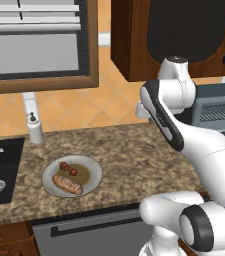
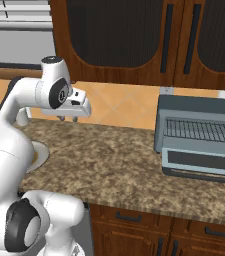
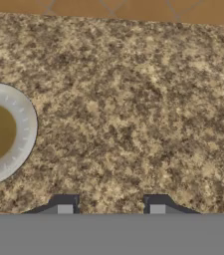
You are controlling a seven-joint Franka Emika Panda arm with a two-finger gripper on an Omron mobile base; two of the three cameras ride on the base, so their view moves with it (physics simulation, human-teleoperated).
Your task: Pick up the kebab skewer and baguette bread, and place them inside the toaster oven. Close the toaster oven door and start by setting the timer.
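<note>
Pincer [image 3: 111,208] hangs above bare granite surface [image 3: 133,109], fingertips [image 3: 65,206] apart with gap between them, nothing held, nothing touched. In right base view pincer [image 2: 68,118] sits high over surface, pointing down. Plate [image 1: 95,172] left of arm; kebab skewer [image 1: 68,169] (dark-red chunks) lies on it, baguette bread [image 1: 67,184] just beside, nearer front edge. Toaster oven [image 2: 199,107] far right on surface, well apart from plate; toaster oven door [image 2: 200,163] folded down, wire rack [image 2: 196,131] visible inside.
</note>
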